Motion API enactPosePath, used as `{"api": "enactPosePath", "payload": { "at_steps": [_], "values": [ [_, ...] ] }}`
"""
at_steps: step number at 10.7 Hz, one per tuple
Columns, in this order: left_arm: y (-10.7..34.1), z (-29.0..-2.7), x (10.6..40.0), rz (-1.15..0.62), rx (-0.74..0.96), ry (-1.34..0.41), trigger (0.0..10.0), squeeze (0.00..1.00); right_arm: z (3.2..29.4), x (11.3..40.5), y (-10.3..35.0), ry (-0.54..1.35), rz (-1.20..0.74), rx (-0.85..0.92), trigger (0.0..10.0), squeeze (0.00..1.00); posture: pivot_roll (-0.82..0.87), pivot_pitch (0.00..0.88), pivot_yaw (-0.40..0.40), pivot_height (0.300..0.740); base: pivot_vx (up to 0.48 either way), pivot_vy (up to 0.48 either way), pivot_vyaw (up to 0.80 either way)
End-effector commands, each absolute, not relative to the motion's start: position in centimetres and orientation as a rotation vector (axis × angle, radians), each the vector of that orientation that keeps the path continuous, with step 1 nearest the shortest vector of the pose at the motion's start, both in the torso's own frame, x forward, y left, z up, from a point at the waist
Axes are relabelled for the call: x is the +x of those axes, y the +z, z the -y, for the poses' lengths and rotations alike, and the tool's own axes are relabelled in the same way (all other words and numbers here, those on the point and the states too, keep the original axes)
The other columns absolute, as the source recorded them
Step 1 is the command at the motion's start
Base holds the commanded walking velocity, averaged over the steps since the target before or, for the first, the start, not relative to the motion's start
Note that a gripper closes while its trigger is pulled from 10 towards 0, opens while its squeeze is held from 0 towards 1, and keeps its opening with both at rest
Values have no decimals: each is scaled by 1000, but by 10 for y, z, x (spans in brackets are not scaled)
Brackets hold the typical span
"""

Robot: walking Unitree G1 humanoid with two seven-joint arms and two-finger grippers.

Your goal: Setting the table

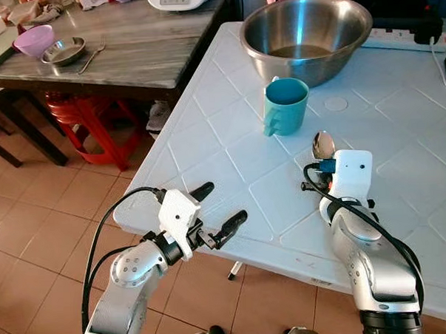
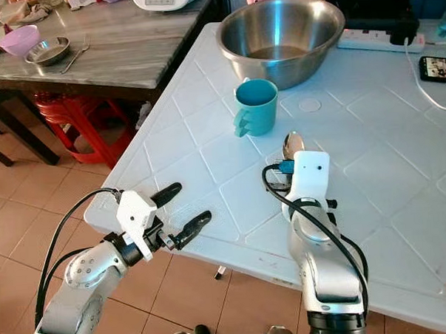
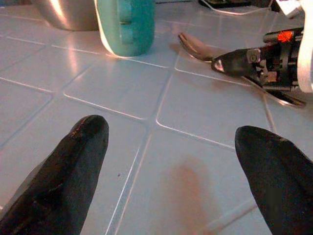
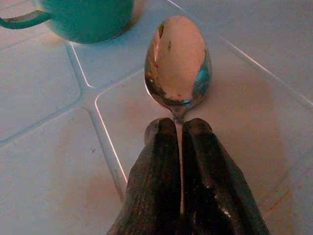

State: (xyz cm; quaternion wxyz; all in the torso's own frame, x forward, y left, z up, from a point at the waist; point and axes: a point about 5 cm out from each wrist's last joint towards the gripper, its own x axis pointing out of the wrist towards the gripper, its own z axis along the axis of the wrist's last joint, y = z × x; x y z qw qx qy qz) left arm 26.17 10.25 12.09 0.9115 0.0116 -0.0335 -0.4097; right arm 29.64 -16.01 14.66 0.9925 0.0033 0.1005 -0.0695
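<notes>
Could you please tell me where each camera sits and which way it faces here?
Left eye, right eye: on the head, looking down at the white table, both arms showing.
Left wrist: along the open left end effector, toward the teal mug.
Right wrist: along the right end effector, shut on the spoon.
All share mug and spoon.

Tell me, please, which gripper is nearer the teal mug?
Right. The right gripper, holding the spoon, sits just before the teal mug; the left gripper hovers open at the table's edge.
</notes>
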Motion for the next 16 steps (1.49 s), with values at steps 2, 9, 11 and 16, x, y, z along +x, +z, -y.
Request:
{"api": "enactPosePath", "payload": {
  "at_steps": [2, 9, 11, 16],
  "values": [
    [116, -109, 261, 38, 55, -856, 10000, 0, 178, 287, 116, -225, -350, 12, 0, 0, -164, 195, 155, 740, 0, 0, 0],
    [112, -111, 262, 27, 99, -851, 10000, 0, 164, 298, 143, -172, -199, 94, 0, 0, -155, 187, 156, 740, 0, 0, 0],
    [118, -116, 269, 67, 101, -783, 10000, 0, 151, 296, 179, -99, 35, 94, 0, 0, -153, 183, 155, 740, 0, 0, 0],
    [124, -129, 279, 123, 77, -595, 10000, 0, 146, 273, 196, -34, 272, -140, 0, 0, -150, 166, 150, 740, 0, 0, 0]
  ]
}}
